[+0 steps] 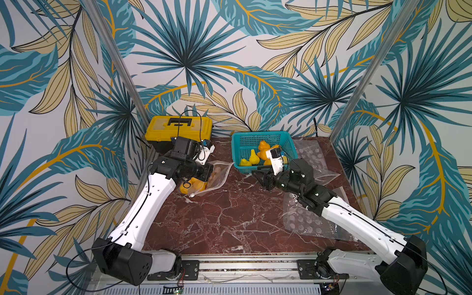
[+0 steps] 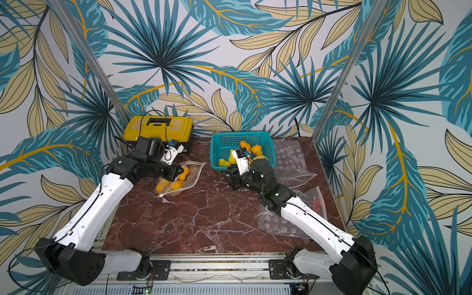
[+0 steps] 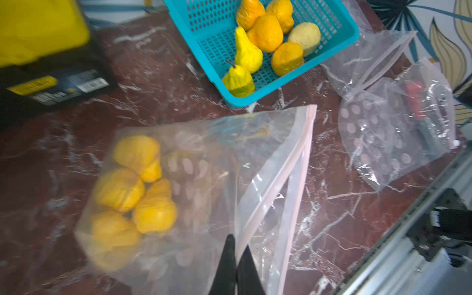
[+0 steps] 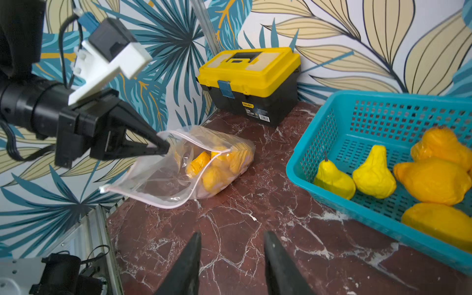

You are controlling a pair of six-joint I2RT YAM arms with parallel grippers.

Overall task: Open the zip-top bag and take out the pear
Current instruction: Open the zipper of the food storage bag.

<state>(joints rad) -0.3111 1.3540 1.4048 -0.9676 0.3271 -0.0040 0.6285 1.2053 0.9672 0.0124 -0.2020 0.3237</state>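
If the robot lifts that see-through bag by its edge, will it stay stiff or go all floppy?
Probably floppy: the zip-top bag sags and wrinkles where the left gripper pinches its rim. The pears inside would likely slide together and pull it down.

On the tabletop (image 1: 229,217), toolbox (image 1: 178,125) back left; basket (image 1: 258,139) holding pears (image 1: 253,157) to its right; zip-top bag (image 1: 217,176) before the toolbox; other bags (image 1: 311,153) far right.

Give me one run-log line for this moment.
left claw: shut on zip-top bag rim | bag mouth: open | pears: inside | right claw: open, empty
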